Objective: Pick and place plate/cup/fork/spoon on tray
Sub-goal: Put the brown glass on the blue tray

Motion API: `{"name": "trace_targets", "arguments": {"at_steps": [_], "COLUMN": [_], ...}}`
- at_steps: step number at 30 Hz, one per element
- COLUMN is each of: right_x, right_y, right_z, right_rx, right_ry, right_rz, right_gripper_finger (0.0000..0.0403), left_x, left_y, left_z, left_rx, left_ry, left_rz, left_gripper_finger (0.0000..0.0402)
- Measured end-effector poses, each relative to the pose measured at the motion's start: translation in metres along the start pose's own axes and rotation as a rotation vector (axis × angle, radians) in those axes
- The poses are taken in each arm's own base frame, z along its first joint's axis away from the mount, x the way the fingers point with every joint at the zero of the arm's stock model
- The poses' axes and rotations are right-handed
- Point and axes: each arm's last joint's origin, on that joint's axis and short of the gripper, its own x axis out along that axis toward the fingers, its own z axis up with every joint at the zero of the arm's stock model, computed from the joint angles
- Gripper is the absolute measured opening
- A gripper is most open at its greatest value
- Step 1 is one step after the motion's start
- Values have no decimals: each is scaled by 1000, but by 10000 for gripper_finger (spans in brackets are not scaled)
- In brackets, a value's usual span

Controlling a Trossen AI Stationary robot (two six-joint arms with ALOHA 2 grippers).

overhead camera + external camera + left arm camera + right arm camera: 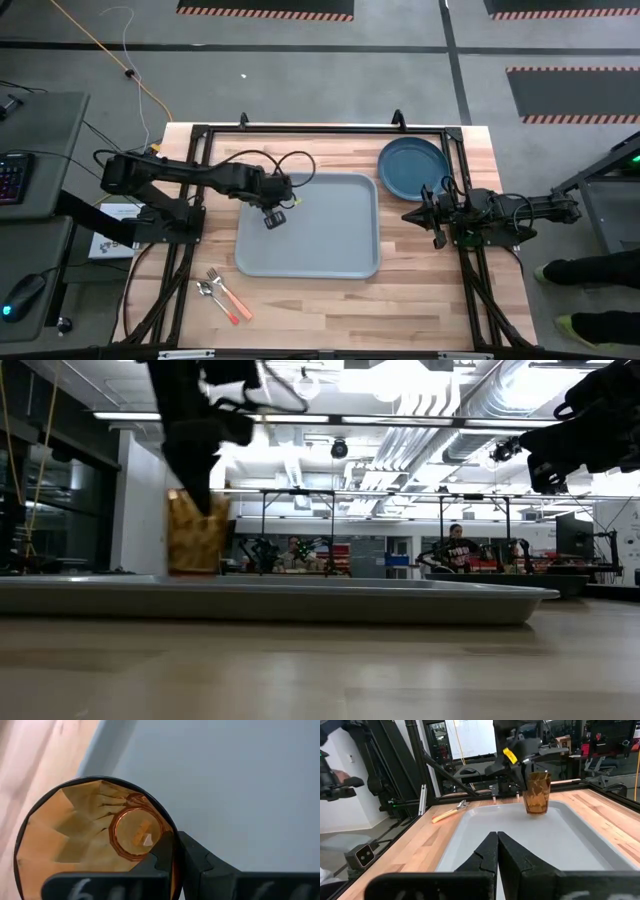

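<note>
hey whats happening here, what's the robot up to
The left gripper holds the amber cup by its rim, upright over the left part of the grey-blue tray; whether the cup touches the tray floor is hard to tell. The right gripper waits shut at the tray's right edge, just in front of the dark blue plate, which sits on the table. The fork and spoon lie on the table in front of the tray.

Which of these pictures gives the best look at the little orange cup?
The right wrist view: there the cup stands upright on the tray, whole, held at its rim by the left gripper. The left wrist view looks down inside it, the low view shows its side partly hidden, and the high view barely shows it.
</note>
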Motion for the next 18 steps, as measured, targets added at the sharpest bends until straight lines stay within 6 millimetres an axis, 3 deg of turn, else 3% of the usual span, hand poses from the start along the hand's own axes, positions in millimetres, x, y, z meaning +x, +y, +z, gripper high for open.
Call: {"name": "trace_targets", "arguments": {"at_steps": [7,13,18], "right_x": [0,0,0], "right_y": [0,0,0], "right_z": [0,0,0], "right_rx": [0,0,0], "right_ry": [0,0,0], "right_rz": [0,0,0], "right_gripper_finger": [0,0,0], "left_x": [-7,5,8], "left_y": [12,17,15], "left_z": [-13,-25,-24], "left_rx": [-100,-106,-110], "left_ry": [-109,-58,-69], "left_rz": [-75,-52,-58], "left_gripper_finger": [3,3,4]}}
